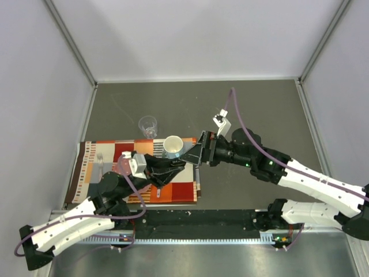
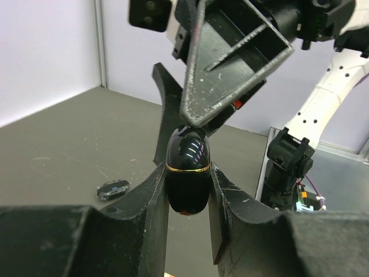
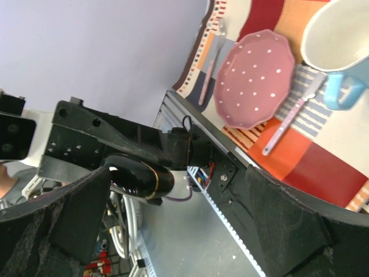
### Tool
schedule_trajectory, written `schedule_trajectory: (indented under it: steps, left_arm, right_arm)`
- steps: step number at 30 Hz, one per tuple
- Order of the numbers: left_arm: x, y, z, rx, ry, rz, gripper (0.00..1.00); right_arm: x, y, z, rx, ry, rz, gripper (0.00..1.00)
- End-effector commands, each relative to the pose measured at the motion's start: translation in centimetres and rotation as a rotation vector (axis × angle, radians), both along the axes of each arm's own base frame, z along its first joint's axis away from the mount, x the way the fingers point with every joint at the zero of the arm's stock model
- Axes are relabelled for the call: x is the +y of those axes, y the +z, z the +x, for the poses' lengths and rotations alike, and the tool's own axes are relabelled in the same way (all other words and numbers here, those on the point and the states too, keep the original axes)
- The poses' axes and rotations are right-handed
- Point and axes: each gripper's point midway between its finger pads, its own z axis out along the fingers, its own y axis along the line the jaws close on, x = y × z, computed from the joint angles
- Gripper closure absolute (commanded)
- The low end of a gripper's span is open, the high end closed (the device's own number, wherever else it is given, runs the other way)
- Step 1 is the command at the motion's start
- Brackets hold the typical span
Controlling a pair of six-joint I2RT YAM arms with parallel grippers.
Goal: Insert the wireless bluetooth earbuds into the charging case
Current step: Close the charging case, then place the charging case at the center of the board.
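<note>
The left claw (image 2: pixel 187 167) is pinched on the case (image 2: pixel 187 180), a glossy black egg with a thin gold band. Its two fingers (image 2: pixel 151 199) press the case's sides just below the band, and the case stands upright above the table (image 2: pixel 63 144). The right claw (image 3: pixel 176 184) comes in from 3 o'clock in the top view and is spread wide. In its own wrist view the case lies between its fingers, nearer the left one. In the left wrist view the tip of one right finger (image 2: pixel 230 63) sits right at the top of the case, but I cannot tell whether it touches. In the left wrist view, at 9 o'clock from the case, a small dark oval thing (image 2: pixel 112 189) lies flat on the grey table, too small to tell what it is. In the top view both claws meet over the right part of a striped mat (image 1: pixel 179 190). A white mug (image 1: pixel 173 146) with a blue handle stands on the mat at 12 o'clock from them, just beside the right claw. A clear glass (image 1: pixel 148 126) stands on the bare table at 11 o'clock, just off the mat's far edge. A pink dotted plate (image 3: pixel 253 81) lies on the mat at 9 o'clock, partly under the left arm, with a pink-handled knife (image 3: pixel 288 124) between plate and mug.
</note>
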Motion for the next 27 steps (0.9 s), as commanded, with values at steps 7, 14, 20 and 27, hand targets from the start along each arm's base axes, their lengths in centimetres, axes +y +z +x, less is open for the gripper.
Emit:
schedule_trajectory:
  steps: [7,14,20,27]
  left_arm:
    - [0.1,2.2,2.3,0.263,0.115,0.123,1.0]
    - [-3.2,1.2,2.6,0.385,0.039,0.186,1.0]
    - [-5.9,0.8,2.8,0.45,-0.024,0.236,1.0]
    - [-8.4,0.3,3.7,0.526,-0.059,0.179,1.0]
  right_arm:
    - [-8.4,-1.1,3.7,0.059,-0.455,0.019,0.01]
    - [-13.3,-1.0,4.7,0.04,-0.601,-0.076,0.01]
    - [-17.4,-1.0,4.8,-0.007,-0.721,-0.142,0.01]
    - [-19.9,4.7,4.5,-0.112,-0.77,-0.075,0.01]
